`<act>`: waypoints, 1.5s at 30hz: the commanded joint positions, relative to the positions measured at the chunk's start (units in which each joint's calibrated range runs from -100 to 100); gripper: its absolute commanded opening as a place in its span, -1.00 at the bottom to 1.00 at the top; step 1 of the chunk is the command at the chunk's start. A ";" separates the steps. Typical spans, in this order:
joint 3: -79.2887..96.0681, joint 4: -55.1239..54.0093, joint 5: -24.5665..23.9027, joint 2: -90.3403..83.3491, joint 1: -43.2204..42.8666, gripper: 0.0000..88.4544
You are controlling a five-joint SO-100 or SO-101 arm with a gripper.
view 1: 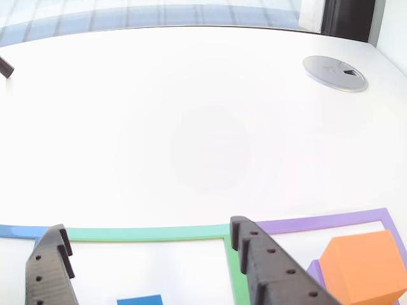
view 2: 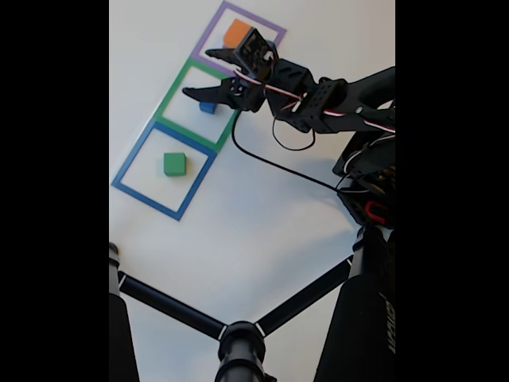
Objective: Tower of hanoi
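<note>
The tool [view 2: 200, 73] is hovering with jaws spread apart, the blue cube [view 2: 207, 107] lying just beneath it in the green square [view 2: 169, 97].

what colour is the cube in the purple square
Orange, clearest in the other view.

White table [view 2: 238, 231], three taped squares holding orange block [view 2: 236, 33], blue block [view 2: 207, 107], green block [view 2: 174, 164]
</note>
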 commanded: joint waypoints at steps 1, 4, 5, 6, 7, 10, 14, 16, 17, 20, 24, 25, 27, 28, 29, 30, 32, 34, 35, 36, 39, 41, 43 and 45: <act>4.30 -9.53 0.54 2.44 -1.58 -0.33; 6.66 -13.57 0.54 5.19 -2.54 -0.32; 6.93 -15.11 0.54 6.56 -2.73 -0.32; 6.93 -16.57 0.54 8.18 -2.83 -0.32; 6.57 -18.51 0.54 10.28 -2.83 -0.32; 4.93 -24.18 0.54 16.82 -2.25 -0.32; 0.93 -29.93 0.54 25.46 -1.10 -0.32; -0.70 -32.12 0.54 29.01 -0.81 -0.32; -1.43 -33.01 0.54 30.38 -0.81 -0.32; -2.88 -34.30 0.54 33.61 -1.20 -0.32; -3.07 -35.92 0.54 36.52 -2.16 -0.33; -3.07 -36.25 0.54 37.08 -2.35 -0.33; -3.07 -37.14 0.54 38.21 -2.92 -0.33; -3.07 -37.54 0.54 38.86 -3.21 -0.33; -3.16 -37.87 0.54 39.42 -3.40 -0.33; -3.34 -38.35 0.54 39.99 -3.69 -0.33; -3.61 -38.92 0.54 40.96 -3.98 -0.33; -4.16 -39.40 0.54 41.85 -4.07 -0.34; -4.52 -39.40 0.54 42.25 -4.26 -0.34; -4.88 -39.40 0.54 42.57 -4.26 -0.34; -5.79 -39.32 0.54 43.30 -4.55 -0.37; -6.52 -39.00 0.54 43.87 -4.65 -0.39; -7.34 -38.92 0.54 44.67 -4.74 -0.40; -7.97 -38.59 0.54 45.08 -4.74 -0.41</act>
